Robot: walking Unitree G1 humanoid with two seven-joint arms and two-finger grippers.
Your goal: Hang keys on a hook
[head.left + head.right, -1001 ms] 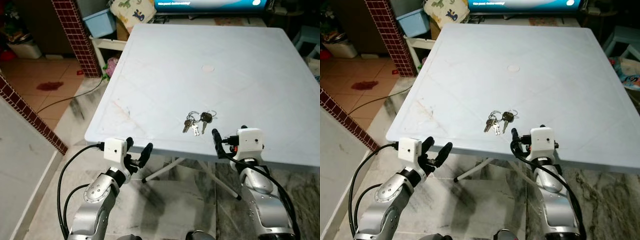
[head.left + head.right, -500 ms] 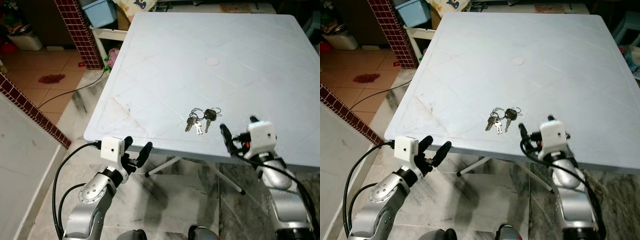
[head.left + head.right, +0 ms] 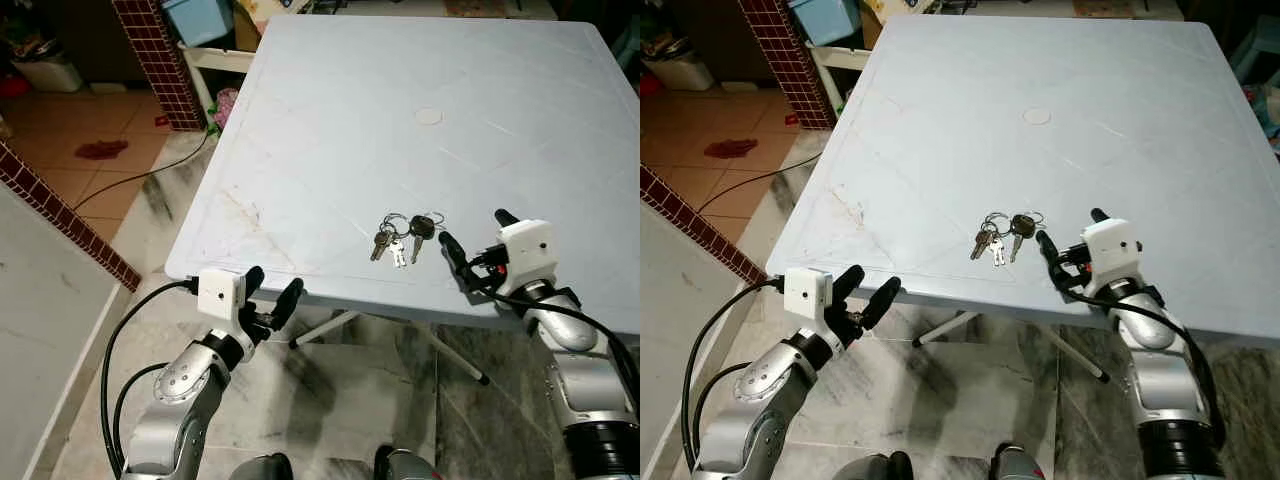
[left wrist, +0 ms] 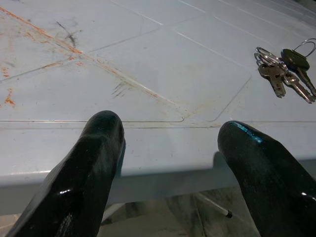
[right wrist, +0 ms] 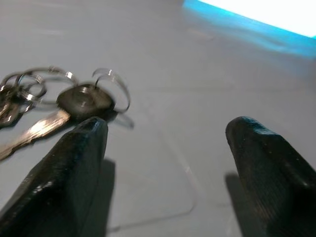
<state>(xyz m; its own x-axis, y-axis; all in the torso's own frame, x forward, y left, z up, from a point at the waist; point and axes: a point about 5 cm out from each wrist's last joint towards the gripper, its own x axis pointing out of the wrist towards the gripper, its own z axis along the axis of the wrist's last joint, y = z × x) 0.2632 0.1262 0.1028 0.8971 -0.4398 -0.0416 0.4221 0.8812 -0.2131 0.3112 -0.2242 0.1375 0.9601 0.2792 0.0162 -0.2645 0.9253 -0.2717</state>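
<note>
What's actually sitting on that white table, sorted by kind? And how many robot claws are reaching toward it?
Bunch of keys: 1, lying near the front edge of the table
Round cap at the table's middle: 1
Robot grippers: 2, left gripper and right gripper
Total: 4

Keys point(image 3: 1000, 236) flat on pale table point(image 3: 940, 140); right hand point(image 3: 1068, 228) just beside, fingers seemingly apart.
</note>
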